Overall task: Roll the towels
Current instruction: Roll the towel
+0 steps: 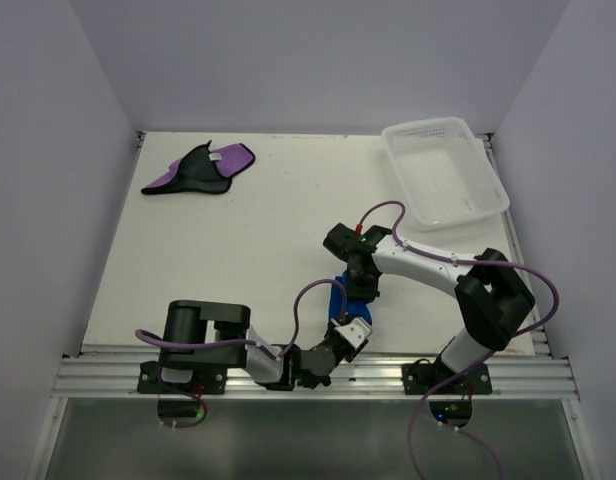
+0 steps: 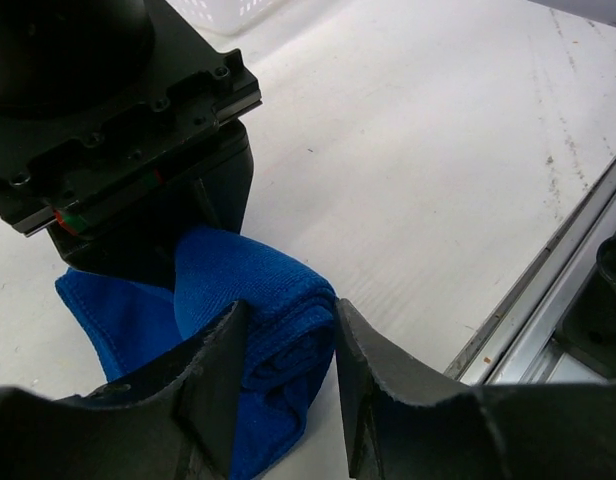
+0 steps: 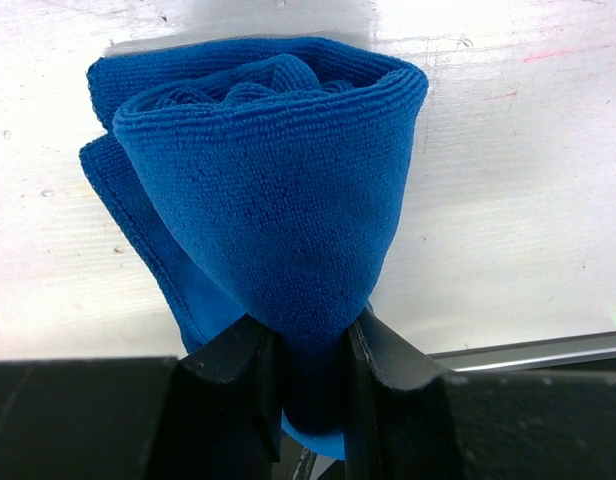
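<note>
Purple on one face and black on the other, the purple towel (image 1: 200, 170) lies crumpled on the white table (image 1: 268, 230), well apart from both arms, far off to the left of the left gripper (image 2: 290, 312) and beyond it. That gripper sits low near the table's near edge, jaws partly closed. The rolled end of the blue towel (image 2: 250, 285) fills the gap and touches both fingers (image 2: 216, 385). Just beyond it, at the other end of the same cloth, the right gripper (image 3: 308, 328) points down, its jaws narrowly parted and pinching a thick fold of the blue pile. The loose coil bulges out past its fingertips. The white mesh basket (image 1: 494, 196) stands far beyond and to the right of the right gripper.
</note>
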Tool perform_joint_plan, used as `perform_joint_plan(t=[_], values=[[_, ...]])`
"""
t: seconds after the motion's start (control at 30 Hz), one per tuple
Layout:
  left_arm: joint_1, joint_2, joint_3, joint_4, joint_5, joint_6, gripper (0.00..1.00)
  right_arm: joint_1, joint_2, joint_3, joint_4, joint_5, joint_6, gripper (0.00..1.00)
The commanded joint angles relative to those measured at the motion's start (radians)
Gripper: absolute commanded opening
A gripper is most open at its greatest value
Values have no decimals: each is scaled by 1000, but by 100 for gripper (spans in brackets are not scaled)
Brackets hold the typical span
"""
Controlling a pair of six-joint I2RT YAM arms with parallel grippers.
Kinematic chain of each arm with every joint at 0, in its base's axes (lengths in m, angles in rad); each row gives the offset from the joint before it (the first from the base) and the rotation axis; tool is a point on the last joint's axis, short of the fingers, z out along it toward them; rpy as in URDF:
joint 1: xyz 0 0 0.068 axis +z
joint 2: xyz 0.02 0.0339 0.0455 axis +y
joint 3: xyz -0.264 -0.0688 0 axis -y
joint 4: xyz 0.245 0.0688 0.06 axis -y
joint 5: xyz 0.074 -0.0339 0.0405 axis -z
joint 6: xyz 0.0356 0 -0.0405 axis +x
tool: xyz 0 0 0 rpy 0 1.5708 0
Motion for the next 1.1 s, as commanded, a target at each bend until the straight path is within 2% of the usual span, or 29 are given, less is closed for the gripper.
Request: perform_joint_plan(t=[0.0,0.03,0.13,0.2,0.23,0.27,0.5,0.6,0.63,0.73,0.8,0.9,0.93,1.03,1.07], values=[[-2,29,52,-40,-36,4,42,17,-13,27,-29,-27,47,0],[1,36,60,-52,-43,-3,40,17,-13,25,-30,-27,49,0],[2,49,78,-77,-54,-24,22,21,-15,22,-33,-23,53,0],[5,47,77,-88,-56,-53,15,21,-19,19,-35,-19,58,0],[8,45,75,-97,-59,-68,5,23,-22,16,-35,-19,59,0],[13,41,67,-106,-60,-84,0,23,-24,16,-35,-17,61,0],[22,18,6,-100,-63,-234,0,23,-28,11,-9,-34,53,0],[22,27,-19,-88,-69,-303,0,23,-27,8,8,-50,47,13],[22,32,-31,-82,-71,-319,0,21,-34,10,9,-50,47,21],[21,33,-48,-114,-103,-394,0,23,-53,17,5,-45,35,38],[16,27,-57,-135,-134,-447,0,21,-73,33,0,-40,23,45],[7,9,-72,-169,-161,-486,0,21,-84,60,-10,-31,10,59],[4,3,-72,-189,-168,-493,0,21,-84,68,-10,-31,6,69],[-4,-5,-81,-204,-178,-520,0,18,-65,114,-23,-20,-14,85],[-5,-7,-84,-204,-178,-532,0,15,-61,132,-32,-16,-20,87]])
